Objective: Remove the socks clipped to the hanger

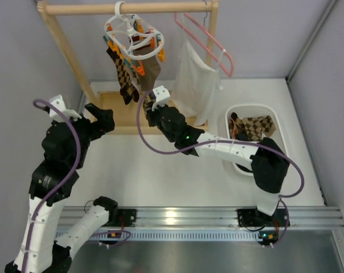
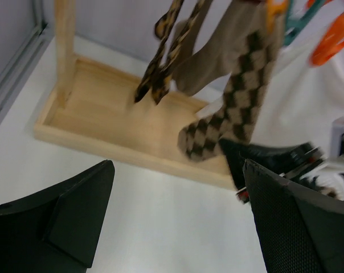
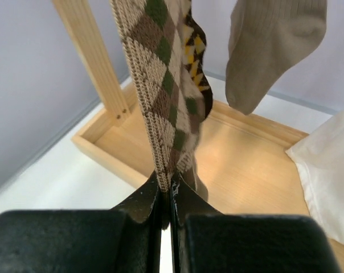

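Right hand (image 3: 171, 194) clamped on argyle sock (image 3: 160, 85) hanging directly above; left hand (image 2: 177, 182) wide.

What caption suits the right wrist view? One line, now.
Right gripper shut on a hanging argyle sock above the wooden rack base.

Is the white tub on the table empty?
No, a brown argyle sock lies inside the white tub.

No legible text, no labels, no brand marks, no numbers, no signs
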You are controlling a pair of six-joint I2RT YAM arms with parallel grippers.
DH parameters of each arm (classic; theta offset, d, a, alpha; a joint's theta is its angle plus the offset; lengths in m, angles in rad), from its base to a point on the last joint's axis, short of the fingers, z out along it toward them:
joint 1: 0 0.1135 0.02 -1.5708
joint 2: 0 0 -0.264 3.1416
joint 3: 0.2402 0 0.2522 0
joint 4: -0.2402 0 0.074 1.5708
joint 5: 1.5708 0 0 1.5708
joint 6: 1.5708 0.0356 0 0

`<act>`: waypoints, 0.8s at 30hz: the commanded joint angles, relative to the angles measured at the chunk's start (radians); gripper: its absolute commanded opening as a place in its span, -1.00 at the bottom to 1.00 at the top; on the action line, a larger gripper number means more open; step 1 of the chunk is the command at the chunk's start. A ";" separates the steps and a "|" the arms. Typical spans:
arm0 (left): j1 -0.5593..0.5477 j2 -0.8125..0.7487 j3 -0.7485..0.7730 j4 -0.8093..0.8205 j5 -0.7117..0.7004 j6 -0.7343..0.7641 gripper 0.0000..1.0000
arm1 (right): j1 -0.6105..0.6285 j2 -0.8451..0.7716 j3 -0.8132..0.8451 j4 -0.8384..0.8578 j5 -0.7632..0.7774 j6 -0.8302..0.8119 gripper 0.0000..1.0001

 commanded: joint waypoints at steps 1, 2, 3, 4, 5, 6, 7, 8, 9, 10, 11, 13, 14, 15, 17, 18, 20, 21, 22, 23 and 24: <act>0.005 0.079 0.172 0.056 0.140 -0.046 0.97 | 0.015 -0.154 -0.071 0.075 -0.108 0.040 -1.00; 0.005 0.148 0.251 0.056 0.166 -0.044 0.97 | 0.015 -0.172 -0.090 0.072 -0.122 0.046 -1.00; 0.005 0.183 0.290 0.056 0.186 -0.032 0.97 | 0.014 -0.209 -0.126 0.068 -0.133 0.049 -1.00; 0.005 0.216 0.325 0.056 0.216 -0.026 0.97 | 0.015 -0.228 -0.145 0.065 -0.154 0.051 -1.00; 0.005 0.283 0.388 0.056 0.232 -0.012 0.97 | 0.015 -0.266 -0.180 0.057 -0.173 0.053 -1.00; 0.005 0.312 0.416 0.056 0.244 -0.006 0.97 | 0.015 -0.287 -0.200 0.057 -0.173 0.057 -1.00; 0.005 0.343 0.463 0.055 0.256 -0.004 0.97 | 0.015 -0.309 -0.219 0.054 -0.194 0.062 -1.00; 0.005 0.366 0.485 0.056 0.261 -0.003 0.97 | 0.015 -0.332 -0.237 0.052 -0.203 0.065 -1.00; 0.005 0.404 0.501 0.056 0.264 -0.003 0.97 | 0.015 -0.376 -0.272 0.051 -0.211 0.065 -1.00; 0.005 0.418 0.516 0.056 0.269 -0.006 0.97 | 0.015 -0.395 -0.289 0.051 -0.217 0.065 -1.00; 0.004 0.431 0.543 0.056 0.273 -0.010 0.97 | 0.015 -0.412 -0.303 0.042 -0.219 0.066 -1.00; 0.004 0.469 0.574 0.056 0.278 -0.018 0.97 | 0.015 -0.458 -0.340 0.036 -0.223 0.071 -1.00; 0.004 0.481 0.583 0.056 0.280 -0.021 0.97 | 0.015 -0.468 -0.348 0.022 -0.226 0.076 -1.00; 0.004 0.495 0.593 0.056 0.284 -0.026 0.97 | 0.015 -0.484 -0.358 0.014 -0.232 0.077 -1.00; 0.004 0.538 0.626 0.058 0.292 -0.030 0.96 | 0.014 -0.496 -0.375 0.008 -0.248 0.091 -1.00; 0.004 0.552 0.639 0.058 0.305 -0.038 0.97 | 0.015 -0.498 -0.383 0.012 -0.251 0.099 -1.00; 0.004 0.596 0.675 0.058 0.330 -0.046 0.97 | 0.015 -0.490 -0.389 0.022 -0.272 0.111 -1.00; 0.004 0.610 0.688 0.056 0.345 -0.056 0.97 | 0.015 -0.482 -0.387 0.022 -0.280 0.112 -1.00; 0.001 0.621 0.711 0.058 0.339 -0.059 0.97 | 0.015 -0.478 -0.386 0.022 -0.288 0.117 -1.00; -0.002 0.638 0.720 0.058 0.329 -0.061 0.97 | 0.015 -0.467 -0.384 0.025 -0.291 0.126 -1.00; -0.005 0.645 0.729 0.058 0.318 -0.061 0.97 | 0.014 -0.464 -0.384 0.032 -0.303 0.134 -1.00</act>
